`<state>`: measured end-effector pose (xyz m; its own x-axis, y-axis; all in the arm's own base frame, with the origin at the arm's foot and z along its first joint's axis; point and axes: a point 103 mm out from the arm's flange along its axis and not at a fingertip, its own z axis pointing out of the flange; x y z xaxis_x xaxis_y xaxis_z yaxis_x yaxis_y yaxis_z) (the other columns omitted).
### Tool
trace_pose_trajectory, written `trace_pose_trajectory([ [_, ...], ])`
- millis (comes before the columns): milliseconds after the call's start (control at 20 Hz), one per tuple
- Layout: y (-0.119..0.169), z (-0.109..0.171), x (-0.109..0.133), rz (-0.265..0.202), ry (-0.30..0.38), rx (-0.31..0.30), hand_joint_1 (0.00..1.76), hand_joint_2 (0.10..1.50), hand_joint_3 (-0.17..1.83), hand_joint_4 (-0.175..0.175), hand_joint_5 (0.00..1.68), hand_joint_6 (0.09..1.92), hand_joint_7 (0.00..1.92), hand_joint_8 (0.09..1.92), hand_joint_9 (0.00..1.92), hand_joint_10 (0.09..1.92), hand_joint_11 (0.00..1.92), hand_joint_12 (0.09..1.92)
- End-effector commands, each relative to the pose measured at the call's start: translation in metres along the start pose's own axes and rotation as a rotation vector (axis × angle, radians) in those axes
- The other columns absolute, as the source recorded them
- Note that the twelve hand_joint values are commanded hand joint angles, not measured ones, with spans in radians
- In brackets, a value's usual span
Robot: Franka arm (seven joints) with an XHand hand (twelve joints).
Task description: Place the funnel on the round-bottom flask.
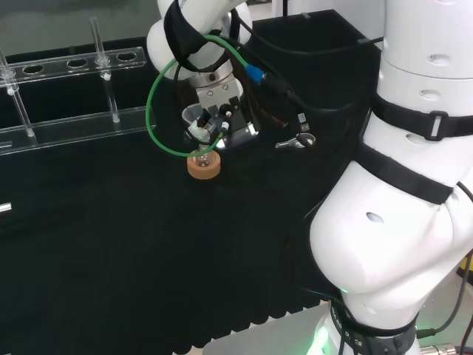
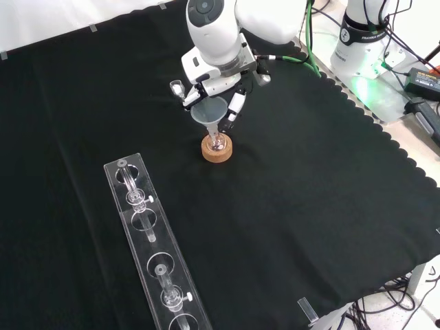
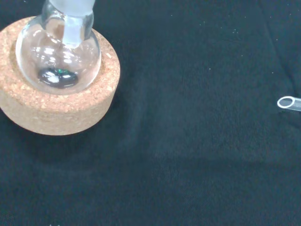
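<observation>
Funnel [image 2: 209, 111] over flask [image 2: 217, 143], stem down at the neck, flask seated in cork ring [image 2: 217, 150] mid-cloth in front view. Seemingly the seating step: stem entering or just inside the neck, exact depth unclear. Next, likely: lower a touch until the cone rests, then release and lift straight up without tipping. Hand [image 2: 218, 86] pinching funnel at the rim, fingers curled round it. Rack [image 2: 157, 251] nearer, well apart.
</observation>
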<state>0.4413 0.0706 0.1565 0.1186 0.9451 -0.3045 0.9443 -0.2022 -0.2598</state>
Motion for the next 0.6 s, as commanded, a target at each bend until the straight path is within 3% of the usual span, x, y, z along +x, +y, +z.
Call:
trace_pose_trajectory([
  [50,0.0,0.0,-0.001,0.0,0.003,0.0,0.97,1.05,0.43,0.001,0.75,1.45,1.16,1.58,1.67,1.28,1.82,1.11],
  [150,-0.002,-0.001,0.001,-0.007,0.013,0.002,0.97,1.05,0.43,0.001,0.75,1.46,1.15,1.57,1.67,1.27,1.82,1.1],
  [250,-0.008,-0.005,0.008,-0.014,0.036,0.027,0.79,1.04,0.41,-0.114,0.64,1.33,1.08,1.51,1.6,1.09,1.77,1.01],
  [350,-0.01,-0.007,0.015,-0.022,0.059,0.058,0.65,1.01,0.39,-0.161,0.46,1.24,0.96,1.41,1.45,0.91,1.66,0.89],
  [450,-0.011,-0.008,0.018,-0.026,0.069,0.077,0.56,0.97,0.38,-0.173,0.35,1.1,0.86,1.32,1.3,0.8,1.53,0.85],
  [600,-0.014,-0.007,0.021,-0.028,0.076,0.105,0.45,0.94,0.36,-0.175,0.28,0.82,0.69,1.2,1.03,0.77,1.24,1.0],
])
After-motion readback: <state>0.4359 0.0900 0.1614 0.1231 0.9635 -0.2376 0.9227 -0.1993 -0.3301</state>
